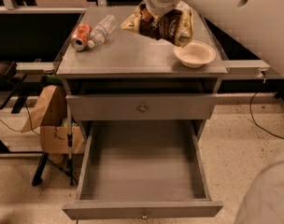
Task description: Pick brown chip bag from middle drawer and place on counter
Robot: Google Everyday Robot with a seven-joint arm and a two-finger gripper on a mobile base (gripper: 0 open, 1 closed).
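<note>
One claw [159,4] touches brown chip bag [169,26] above counter [128,55].

Lab-like test space: grey drawer cabinet [142,108], speckled floor [235,146], loose cables [267,129], gripper [159,9] over counter [132,55].

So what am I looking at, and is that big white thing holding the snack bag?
The white shape is a robot's arm, reaching in from the upper right. One camera looks down on a grey drawer cabinet from the front. The arm ends in its tool, over the back of the counter, right at the top of the brown chip bag; it grips the bag. Also on the counter: an orange soda can and clear bottle at left, a white bowl at right. Below, the open drawer shows a bare floor.
</note>
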